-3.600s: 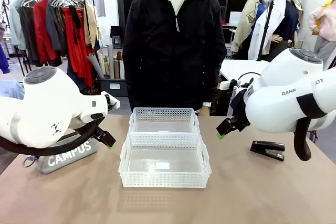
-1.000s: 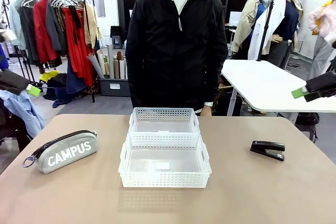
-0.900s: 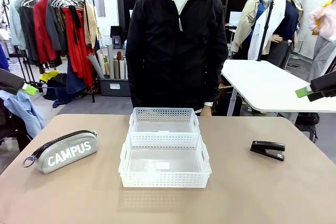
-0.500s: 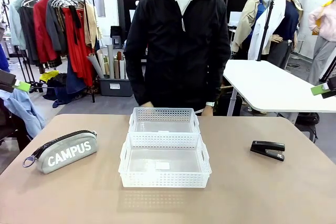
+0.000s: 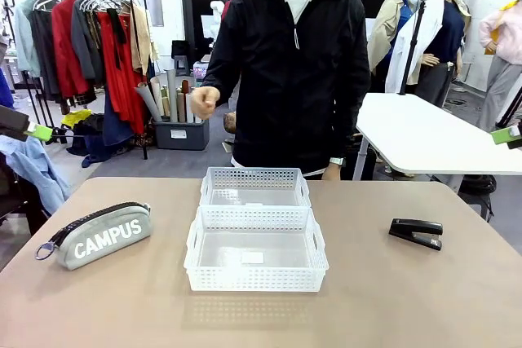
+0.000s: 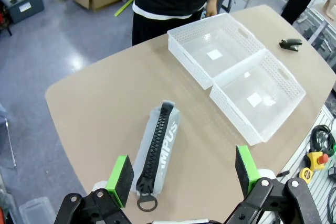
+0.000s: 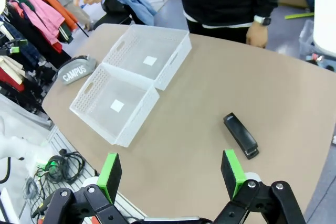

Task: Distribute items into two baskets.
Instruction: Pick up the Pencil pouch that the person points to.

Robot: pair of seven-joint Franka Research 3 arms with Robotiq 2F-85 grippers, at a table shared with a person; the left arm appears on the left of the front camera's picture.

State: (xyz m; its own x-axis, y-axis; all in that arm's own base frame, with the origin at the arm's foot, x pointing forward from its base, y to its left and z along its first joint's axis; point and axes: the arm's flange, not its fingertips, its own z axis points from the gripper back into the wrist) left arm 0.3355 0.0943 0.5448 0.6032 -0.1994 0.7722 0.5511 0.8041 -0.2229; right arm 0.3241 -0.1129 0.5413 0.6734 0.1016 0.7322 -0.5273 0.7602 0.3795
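The grey "CAMPUS" pouch [image 5: 94, 238] lies on the table's left side, and the black stapler [image 5: 416, 232] lies on the right. Two white lattice baskets stand in the middle, one [image 5: 254, 177] nearer the person and one [image 5: 255, 279] nearer me. My left gripper [image 6: 182, 174] hangs open high above the pouch [image 6: 157, 153], holding nothing. Just as high over the table, my right gripper [image 7: 170, 173] is open and empty, with the stapler [image 7: 240, 135] below it. In the front view a green-tipped left fingertip [image 5: 37, 131] and a right fingertip [image 5: 506, 135] sit at the picture's edges.
A person in a black jacket stands at the far edge with one hand [image 5: 204, 102] raised to chest height. A white table [image 5: 424, 140] stands behind on the right, and a clothes rack [image 5: 81, 38] on the left. Cables and a red stop button [image 6: 315, 158] lie below the table's near edge.
Both grippers have drifted outward toward the picture's edges, still open. The person has shifted right and lifted one hand from waist to chest height.
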